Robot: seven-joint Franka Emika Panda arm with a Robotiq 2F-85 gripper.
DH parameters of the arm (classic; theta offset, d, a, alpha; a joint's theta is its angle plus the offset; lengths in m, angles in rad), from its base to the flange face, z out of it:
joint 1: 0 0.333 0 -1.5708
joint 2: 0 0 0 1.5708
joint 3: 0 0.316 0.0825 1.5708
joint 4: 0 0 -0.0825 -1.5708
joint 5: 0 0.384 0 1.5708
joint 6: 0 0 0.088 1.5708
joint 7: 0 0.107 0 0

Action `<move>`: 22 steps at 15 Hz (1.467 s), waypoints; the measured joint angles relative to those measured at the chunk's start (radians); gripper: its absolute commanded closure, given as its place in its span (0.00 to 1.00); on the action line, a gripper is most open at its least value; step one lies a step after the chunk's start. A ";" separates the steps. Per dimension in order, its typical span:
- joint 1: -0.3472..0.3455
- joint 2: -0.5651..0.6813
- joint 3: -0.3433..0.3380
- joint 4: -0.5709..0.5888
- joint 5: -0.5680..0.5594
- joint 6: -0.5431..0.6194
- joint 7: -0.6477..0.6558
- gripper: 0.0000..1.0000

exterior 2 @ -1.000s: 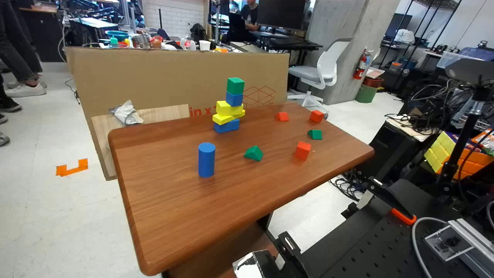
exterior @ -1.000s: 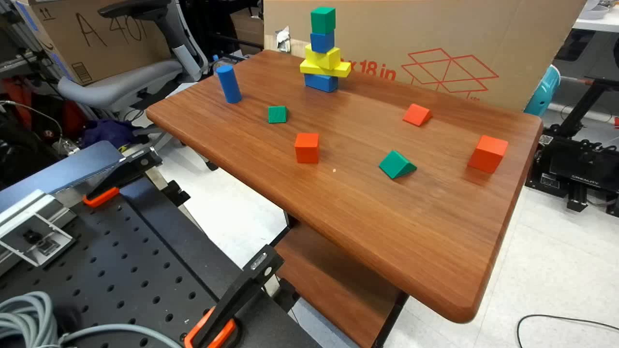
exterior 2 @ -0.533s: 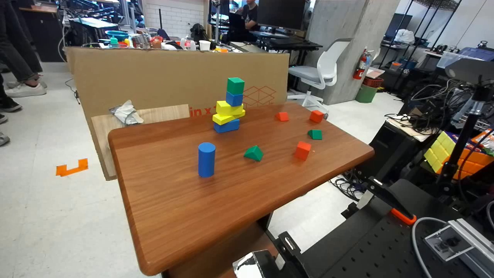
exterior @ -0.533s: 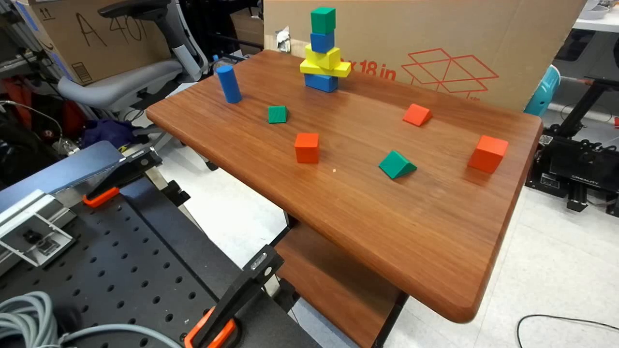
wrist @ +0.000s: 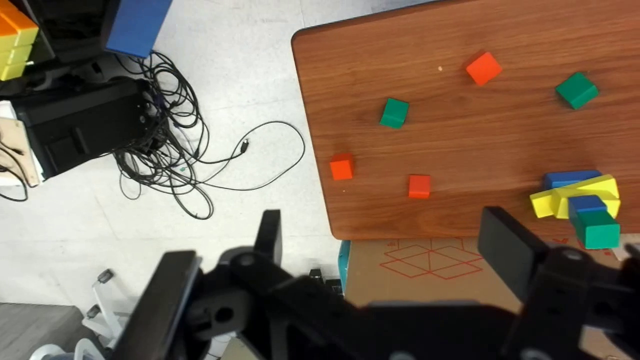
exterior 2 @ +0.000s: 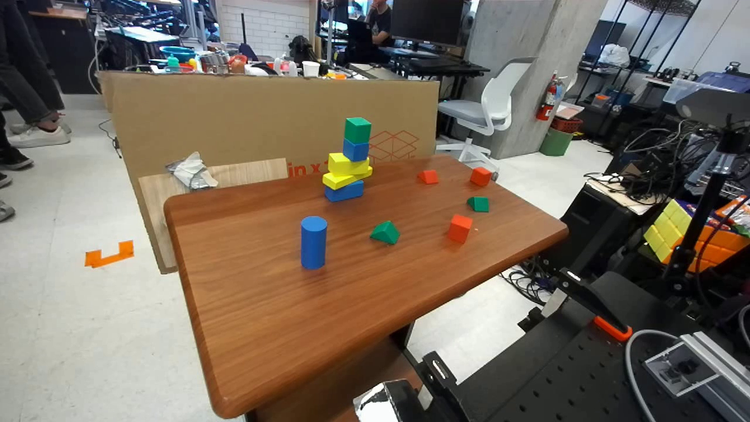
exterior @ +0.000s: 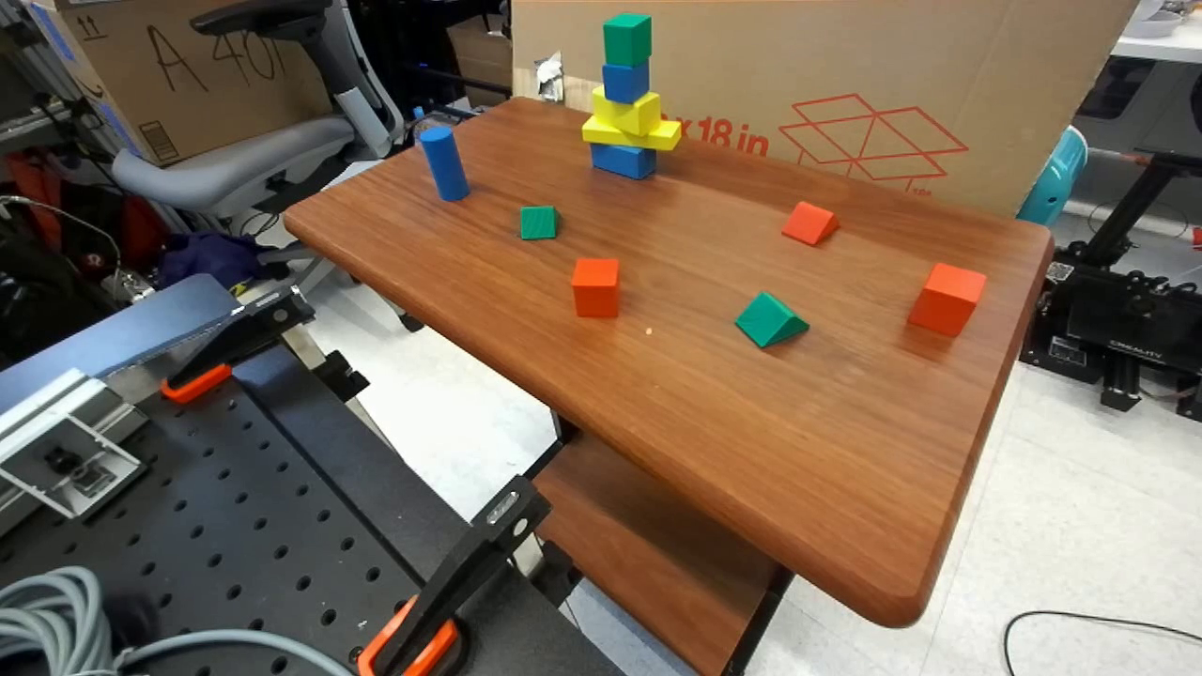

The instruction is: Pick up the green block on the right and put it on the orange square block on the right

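My gripper (wrist: 382, 225), in the wrist view, is spread wide, its fingers (wrist: 270, 234) holding nothing. Well beyond them, opposite the gap, the green block (wrist: 394, 113) rests on the table (wrist: 480, 137) near, not touching, the orange square block (wrist: 341, 167). In an exterior view, behind the orange square block, a cardboard panel (exterior: 742, 56) reads "18 in"; off its end of the table, a black machine (exterior: 1127, 329) reads "CREALITY"; well apart from it, a box (exterior: 225, 103) reads "A 401".

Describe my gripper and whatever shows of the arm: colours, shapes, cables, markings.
In the wrist view the gripper is black to dark grey, with two flat, blocky fingers on chunky jointed links with round, bolt-like heads. Parts are blurred; I can make out no cable or marking on it. Neither exterior view shows the arm.
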 measured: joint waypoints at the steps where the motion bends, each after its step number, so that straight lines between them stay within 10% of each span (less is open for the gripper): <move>1: 0.011 0.027 0.000 0.001 0.000 0.017 0.000 0.00; 22: 0.095 0.673 -0.009 0.205 0.036 0.186 -0.166 0.00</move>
